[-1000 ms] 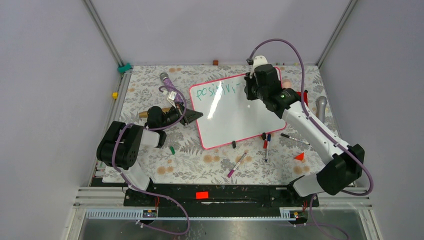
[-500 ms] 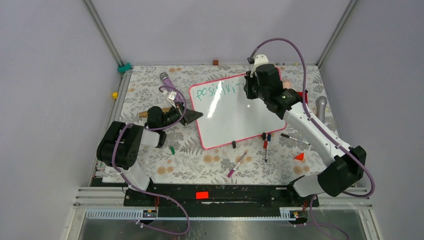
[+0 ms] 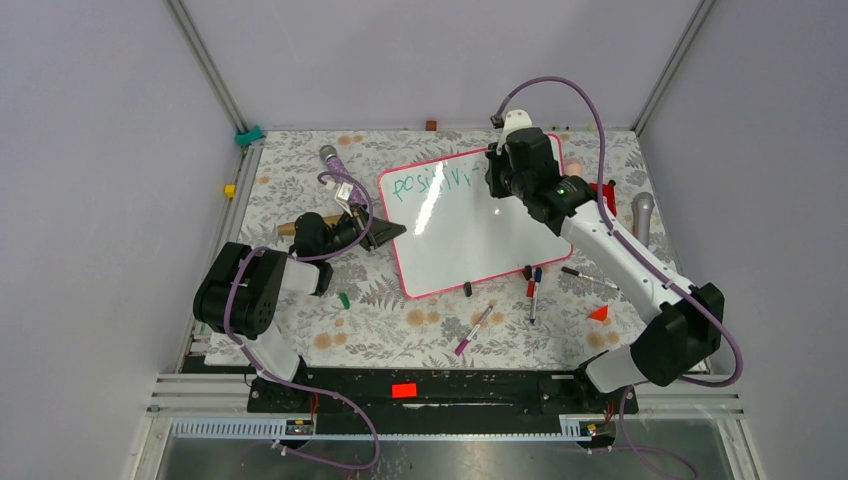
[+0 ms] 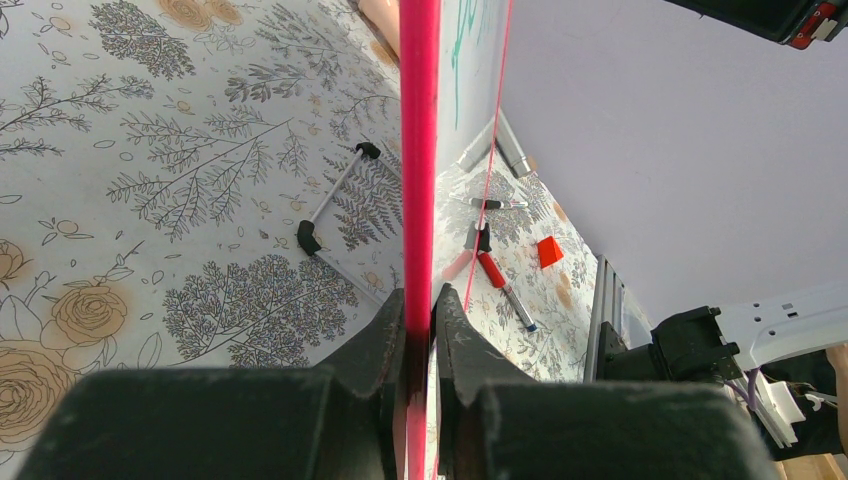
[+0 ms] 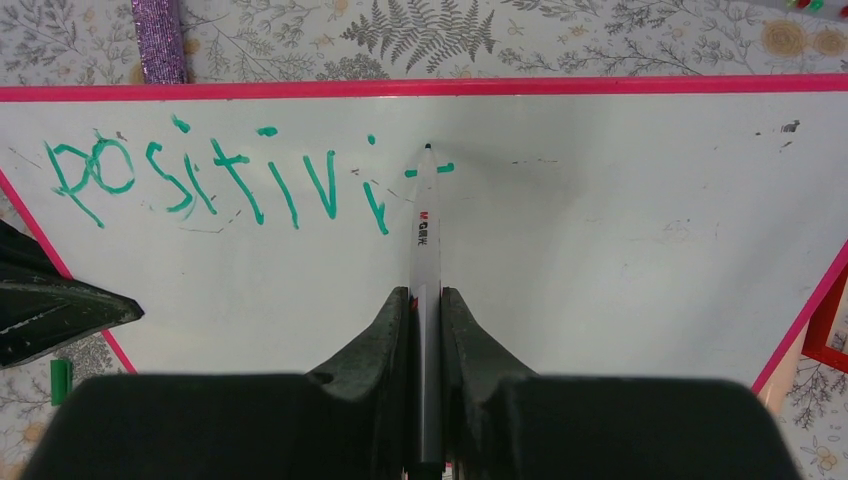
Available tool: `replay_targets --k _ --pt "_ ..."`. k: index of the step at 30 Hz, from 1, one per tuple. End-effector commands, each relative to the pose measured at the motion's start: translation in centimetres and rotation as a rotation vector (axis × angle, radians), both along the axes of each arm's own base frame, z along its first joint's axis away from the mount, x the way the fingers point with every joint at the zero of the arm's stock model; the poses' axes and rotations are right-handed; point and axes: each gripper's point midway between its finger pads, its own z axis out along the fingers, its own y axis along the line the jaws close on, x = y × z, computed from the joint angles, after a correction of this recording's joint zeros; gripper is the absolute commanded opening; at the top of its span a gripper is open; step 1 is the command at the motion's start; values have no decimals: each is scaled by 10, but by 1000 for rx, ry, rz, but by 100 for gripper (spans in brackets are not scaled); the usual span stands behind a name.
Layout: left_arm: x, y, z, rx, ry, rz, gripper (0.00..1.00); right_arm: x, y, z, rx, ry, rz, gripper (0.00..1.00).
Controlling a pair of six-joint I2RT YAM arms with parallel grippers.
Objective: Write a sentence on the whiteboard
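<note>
The whiteboard point(image 3: 450, 235), white with a pink-red frame, is held tilted above the floral table. Green letters "positivi" point(image 5: 220, 180) run along its far side. My right gripper point(image 5: 425, 295) is shut on a white marker point(image 5: 424, 220). The marker's tip rests on the board at a short green dash just right of the last letter. In the top view the right gripper point(image 3: 497, 180) hangs over the board's upper right part. My left gripper point(image 4: 420, 300) is shut on the whiteboard's pink edge point(image 4: 418, 150), and in the top view the left gripper point(image 3: 388, 232) sits at the board's left edge.
Loose markers lie in front of the board: a pink one point(image 3: 474, 328), a red and blue pair point(image 3: 533, 290) and a black one point(image 3: 588, 276). A red wedge point(image 3: 599, 313), a grey microphone point(image 3: 642, 215), a purple microphone point(image 3: 335, 165) and a green cap point(image 3: 344, 299) also lie around.
My right gripper and its marker have shifted slightly to the left. The left arm has stayed still on the board's edge.
</note>
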Motion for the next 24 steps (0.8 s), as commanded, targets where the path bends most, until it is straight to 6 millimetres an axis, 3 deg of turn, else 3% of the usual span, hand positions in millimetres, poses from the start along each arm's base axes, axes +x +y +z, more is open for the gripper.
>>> replay_targets --k 1,11,24 --pt "3 5 -30 83 24 41 0 15 2 22 24 -82 -17 0" --pt "3 5 -29 82 24 41 0 15 3 7 5 -38 -10 0" --pt "2 6 -29 86 21 43 0 -10 -8 -15 -18 19 -4 0"
